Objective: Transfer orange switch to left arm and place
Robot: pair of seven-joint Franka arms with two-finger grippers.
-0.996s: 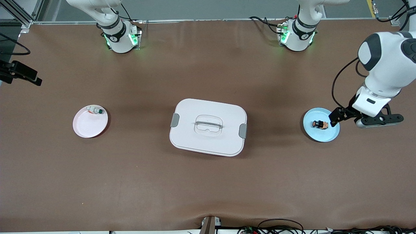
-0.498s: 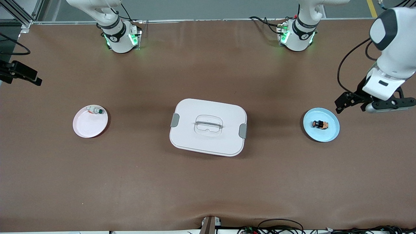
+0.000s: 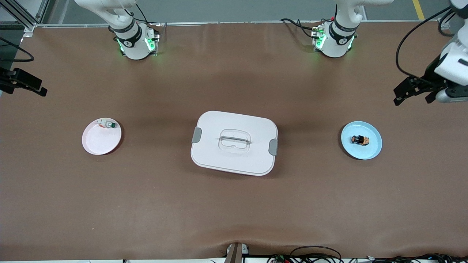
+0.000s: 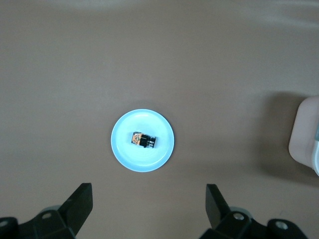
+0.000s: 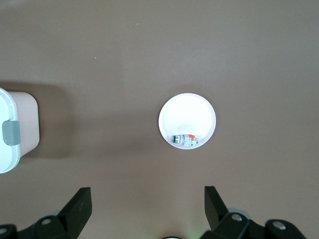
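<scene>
The orange switch (image 3: 359,139) lies on its side on a small blue plate (image 3: 372,149) toward the left arm's end of the table. It also shows in the left wrist view (image 4: 143,140) on that plate (image 4: 124,149). My left gripper (image 3: 413,94) is open and empty, high over bare table near that end's edge, apart from the plate; its jaws stand wide in its wrist view (image 4: 148,199). The white box (image 3: 212,153) sits mid-table. My right gripper (image 5: 147,199) is open, empty and high; its tip shows at the left edge of the front view.
A pale pink plate (image 3: 98,144) toward the right arm's end holds a small white-silver switch with a green cap (image 3: 108,125), also in the right wrist view (image 5: 187,140). The box's edge shows in both wrist views. Cables lie along the table's front edge.
My left gripper has risen and drawn away from the blue plate toward the table's end, still open. The orange switch stays on the plate. Nothing else moved.
</scene>
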